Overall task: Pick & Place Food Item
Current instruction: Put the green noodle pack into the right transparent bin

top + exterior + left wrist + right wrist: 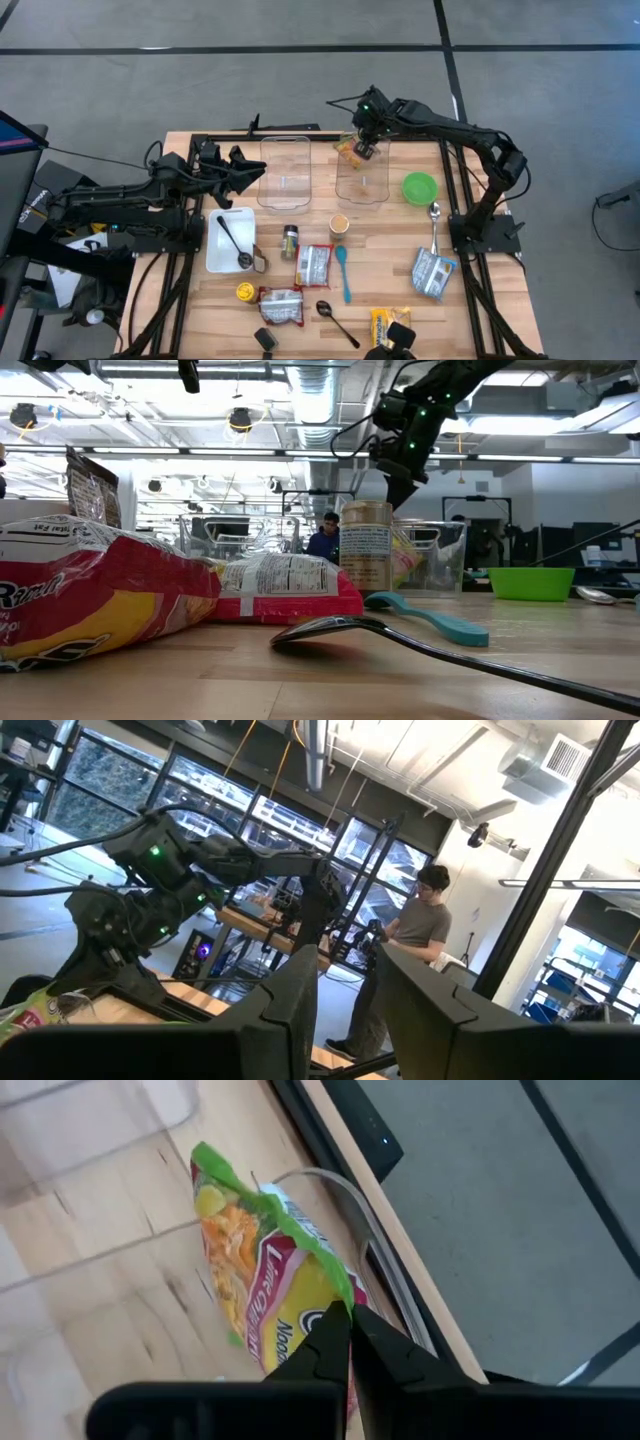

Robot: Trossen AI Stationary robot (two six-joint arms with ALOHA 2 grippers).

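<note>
A noodle packet [255, 1270], green, yellow and red, hangs under my right gripper [348, 1332], which is shut on it at the far end of the right clear container [362, 180]. In the high view the packet [349, 150] shows at that container's far rim. In the low view my right gripper [398, 488] comes down from above, and the packet [405, 563] shows through the container wall behind a spice jar [366, 547]. My left gripper [350, 1005] waits raised at the table's left, open with nothing between its fingers, beside the left clear container [285, 172]. My right gripper pinches the packet's green sealed edge [332, 1292] between its two fingertips, slanting down from above. The packet hangs below the fingers and dips into the right clear container by its far rim. Whether its lower end touches the container's floor I cannot tell.
A green bowl [420, 187] and a metal spoon [434, 215] lie right of the containers. A white tray [228, 240] with a black ladle, a teal spoon [342, 270], a small cup [339, 224] and several food packets [314, 265] fill the near half. A person [415, 935] stands beyond the table.
</note>
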